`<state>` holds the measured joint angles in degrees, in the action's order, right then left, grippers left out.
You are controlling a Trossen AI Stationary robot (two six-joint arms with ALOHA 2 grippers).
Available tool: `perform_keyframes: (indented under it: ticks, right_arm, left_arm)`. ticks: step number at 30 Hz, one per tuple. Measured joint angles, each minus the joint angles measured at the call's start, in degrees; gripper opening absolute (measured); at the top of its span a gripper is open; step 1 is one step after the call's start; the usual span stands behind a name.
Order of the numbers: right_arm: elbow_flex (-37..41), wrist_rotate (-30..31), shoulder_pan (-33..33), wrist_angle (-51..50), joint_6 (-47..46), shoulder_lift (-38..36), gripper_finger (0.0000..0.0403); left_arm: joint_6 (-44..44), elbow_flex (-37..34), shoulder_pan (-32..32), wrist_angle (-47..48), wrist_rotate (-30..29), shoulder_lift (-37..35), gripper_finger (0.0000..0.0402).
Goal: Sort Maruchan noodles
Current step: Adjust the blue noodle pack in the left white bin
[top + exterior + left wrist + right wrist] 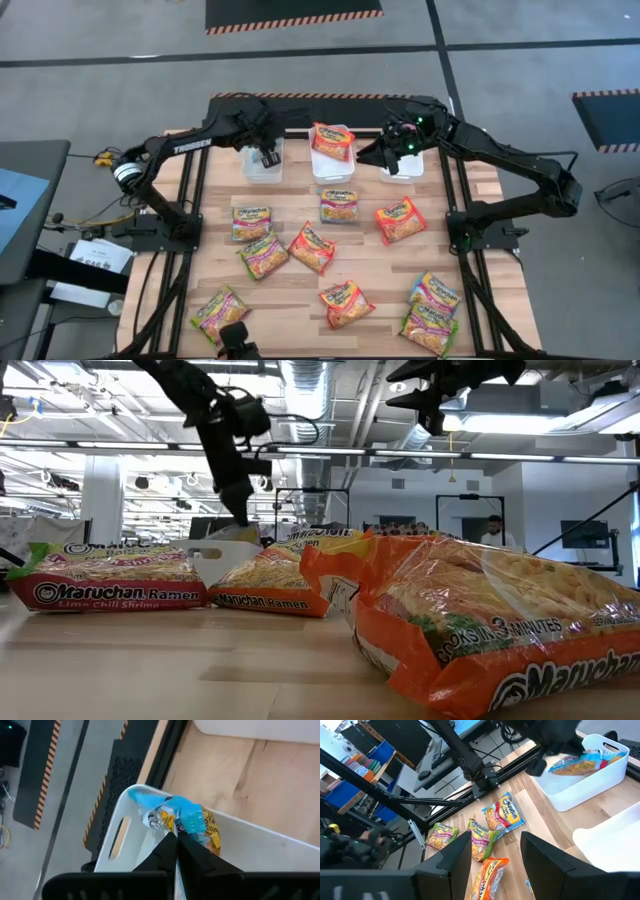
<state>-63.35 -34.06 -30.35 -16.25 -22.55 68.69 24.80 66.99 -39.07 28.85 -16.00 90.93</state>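
Note:
Several Maruchan noodle packets lie flat on the wooden table [300, 290], among them an orange one [400, 220] and a green-pink one [263, 253]. Three white bins stand in a row at the far edge. In the left bin [258, 172] a blue-and-yellow packet [192, 820] [582, 764] sits tilted, one end up at the bin's rim. My left gripper [176, 839] [268, 155] is shut just above that packet's crinkled end. An orange packet [332, 140] lies in the middle bin [333, 170]. My right gripper [495, 855] [393, 152] hovers open over the right bin [402, 170], holding nothing. My left gripper has its shut fingertips [169, 845] right at the blue-and-yellow packet's crinkled end [162, 820], slanting down from above. I cannot tell whether they touch or pinch it.
The black frame rails [195, 200] [455, 200] run along both sides of the table. Packets in the low view [480, 620] crowd the near table. Bare wood lies between the bins and the first row of packets [290, 195].

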Motion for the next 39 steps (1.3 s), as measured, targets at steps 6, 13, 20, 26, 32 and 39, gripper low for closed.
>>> perform_keyframes:
  ticks: [6, 13, 20, 26, 32, 39]
  right_arm:
    - [0.0, 0.0, 0.0, 0.0, 0.0, 0.0, 0.0195]
    - [0.0, 0.0, 0.0, 0.0, 0.1, 0.0, 0.0195]
    - [0.0, 0.0, 0.0, 0.0, 0.1, 0.0, 0.0195]
    - [0.0, 0.0, 0.0, 0.0, 0.1, 0.0, 0.0195]
    - [0.0, -0.1, 0.0, 0.0, 0.1, 0.0, 0.0195]
    - [0.0, -0.3, 0.0, 0.2, 2.2, 0.0, 0.0195]
  left_arm:
    - [-1.9, 5.5, 0.0, 5.3, 0.3, -3.6, 0.0000]
    - [-3.6, 9.2, 0.0, 9.5, 0.8, -7.0, 0.0000]
    - [-8.6, 11.4, 1.8, 9.2, 5.8, -11.1, 0.0000]
    - [-12.8, 12.0, 7.3, 9.4, 6.6, -13.0, 0.0000]
    - [-14.4, 12.0, 13.8, 9.5, 0.9, -13.2, 0.0000]
    - [-14.8, 12.0, 17.3, 9.4, -5.5, -14.1, 0.0000]
